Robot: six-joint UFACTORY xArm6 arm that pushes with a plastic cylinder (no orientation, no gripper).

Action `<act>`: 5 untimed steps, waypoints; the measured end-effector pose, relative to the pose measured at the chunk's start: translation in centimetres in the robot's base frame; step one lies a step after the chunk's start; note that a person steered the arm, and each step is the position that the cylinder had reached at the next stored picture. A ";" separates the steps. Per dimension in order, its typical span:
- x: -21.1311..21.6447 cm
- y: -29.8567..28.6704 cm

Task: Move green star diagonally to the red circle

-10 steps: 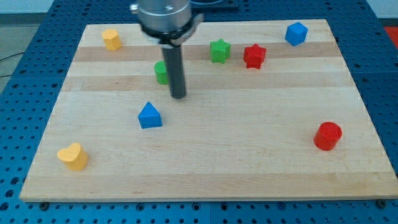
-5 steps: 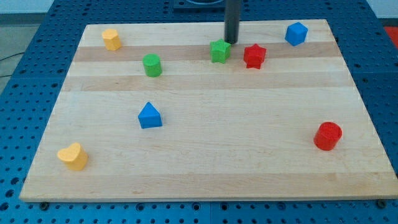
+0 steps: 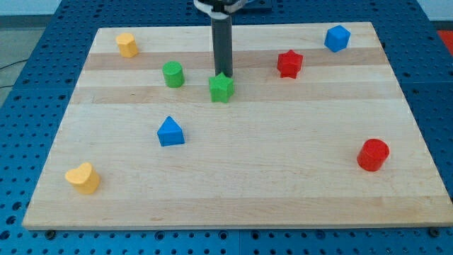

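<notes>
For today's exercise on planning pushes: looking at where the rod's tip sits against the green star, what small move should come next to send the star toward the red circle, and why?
Probably shift my tip around to the green star's upper-left side. It now sits at the star's top edge, so pushing would drive it straight down, while the red circle lies toward the view's lower right.

My tip (image 3: 224, 74) against green star's (image 3: 221, 88) top edge
</notes>
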State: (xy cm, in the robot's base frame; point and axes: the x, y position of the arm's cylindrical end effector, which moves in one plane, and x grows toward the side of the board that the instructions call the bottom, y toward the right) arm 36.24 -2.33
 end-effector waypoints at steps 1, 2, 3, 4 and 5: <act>1.6 -0.7; -0.1 -1.4; 1.4 -2.2; 3.2 -5.1; 5.7 -0.7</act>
